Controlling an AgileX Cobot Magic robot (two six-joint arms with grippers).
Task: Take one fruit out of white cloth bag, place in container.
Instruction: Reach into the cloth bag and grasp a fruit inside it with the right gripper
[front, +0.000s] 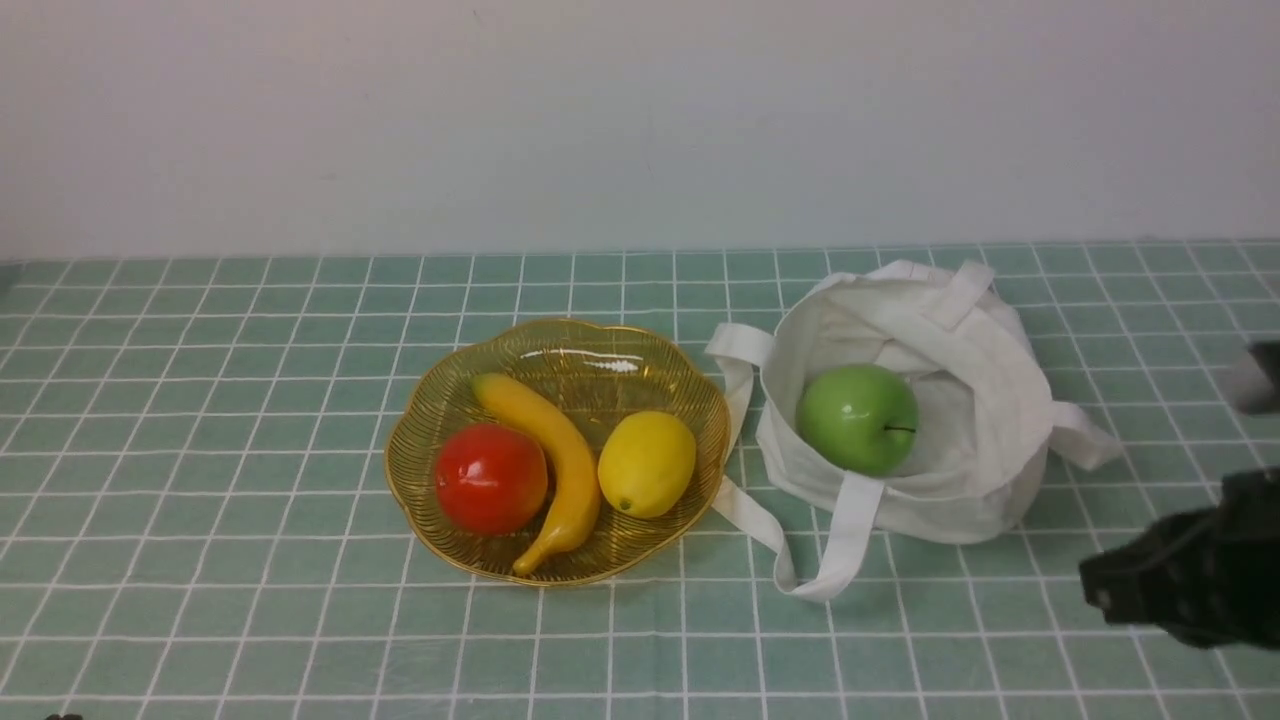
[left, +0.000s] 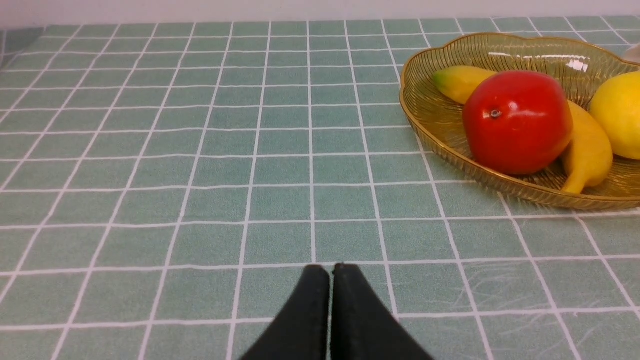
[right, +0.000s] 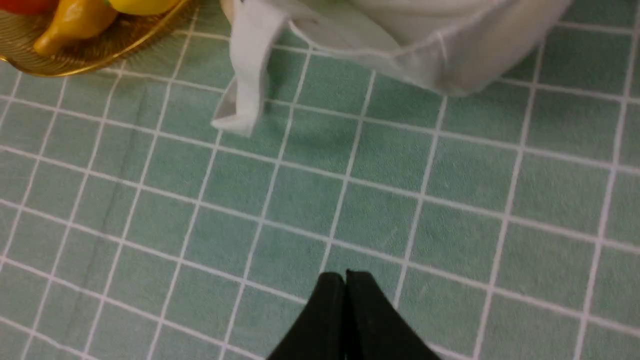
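The right claw, fingertips together, is beside the soft white cloth bag; inside its open rim lies the glossy round green apple, near the scalloped translucent amber plastic bowl.

Red fruit, banana and lemon, seemingly on a white-gridded green surface.

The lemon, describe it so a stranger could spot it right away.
Find the wavy-rimmed amber bowl, left of the white bag. Among its fruit, the lemon lies nearest the bag. It is plain yellow and oval, unlike the long curved banana.
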